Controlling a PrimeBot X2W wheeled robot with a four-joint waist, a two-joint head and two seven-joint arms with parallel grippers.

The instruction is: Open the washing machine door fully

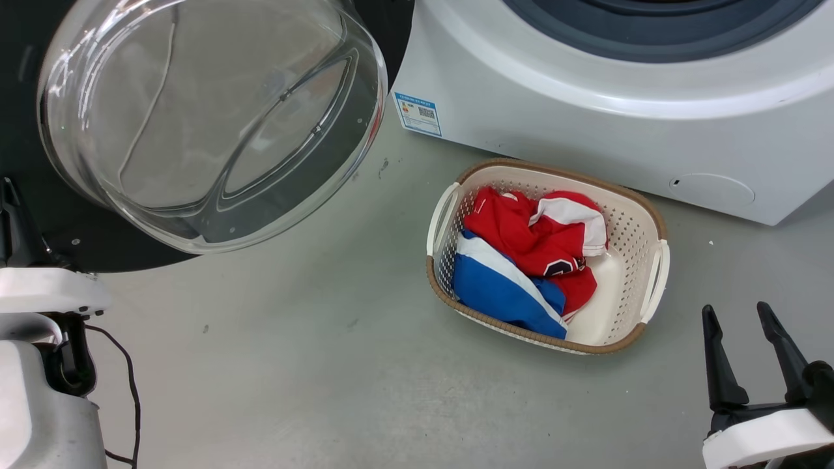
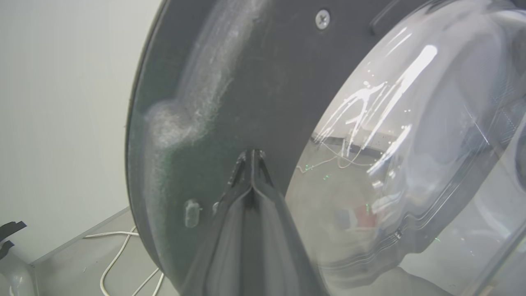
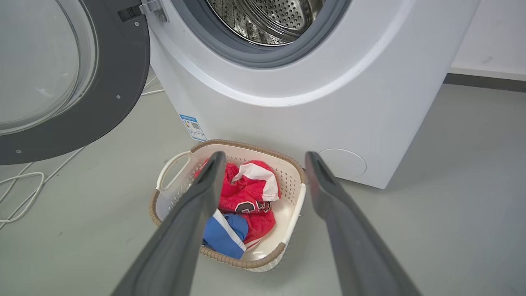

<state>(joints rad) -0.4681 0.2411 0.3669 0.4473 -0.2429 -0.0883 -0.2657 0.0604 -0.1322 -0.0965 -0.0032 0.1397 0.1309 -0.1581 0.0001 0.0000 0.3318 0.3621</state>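
Washing machine door (image 1: 208, 124): it stands swung open at the left of the washing machine (image 1: 586, 111), held by a metal hinge (image 3: 154, 8) at the machine's left front; the clear glass bowl bulges toward my head camera, and the black frame goes all around it
Left jaws: pressed together with nothing between them; in my left wrist view the joined tips are at the black frame of the door, just beside the edge of the glass bowl, and I cannot tell if they really touch it
Right jaws: wide apart and empty, low at the right of my head view, above the floor (image 1: 293, 365), near the basket (image 1: 560, 170) but apart from it
Basket: cream plastic with many small holes in the walls, a brown rim and white handles; it stands on the floor just before the machine's front, beneath the drum opening
Inside the basket: a crumpled red garment with white parts (image 1: 541, 234) lies on top; a blue cloth with a white stripe (image 1: 502, 286) lies partly under it at the side toward the door; some bare bottom shows at the other side
Drum (image 3: 271, 20): steel wall with rows of holes, seen behind a grey rim
Sticker (image 1: 417, 114): blue and white, on the machine's lower left corner
Cable (image 3: 24, 181): white, loose on the floor below the open door
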